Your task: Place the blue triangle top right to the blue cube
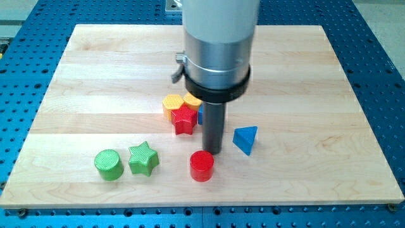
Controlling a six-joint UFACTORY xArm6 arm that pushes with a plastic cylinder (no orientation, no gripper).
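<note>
A: Tip? Any claw?
B: No claw, just a rod. My tip (pixel 215 152) sits centre frame, just behind the red cylinder (pixel 202 166).
A: Blue triangle?
B: Blue triangle (pixel 245 139) just right of tip. Blue cube (pixel 200 116) mostly hidden behind rod, beside red star (pixel 184 119).

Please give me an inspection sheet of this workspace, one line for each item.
Surface: wooden board on a blue perforated table.
Job's things: blue triangle right of my tip; blue cube mostly hidden behind the rod.
Clutter: red star, two yellow blocks, red cylinder, green star, green cylinder.
Grippers: none; my tip stands just behind the red cylinder.
Cables: nothing seen.
Surroundings: nothing seen.
</note>
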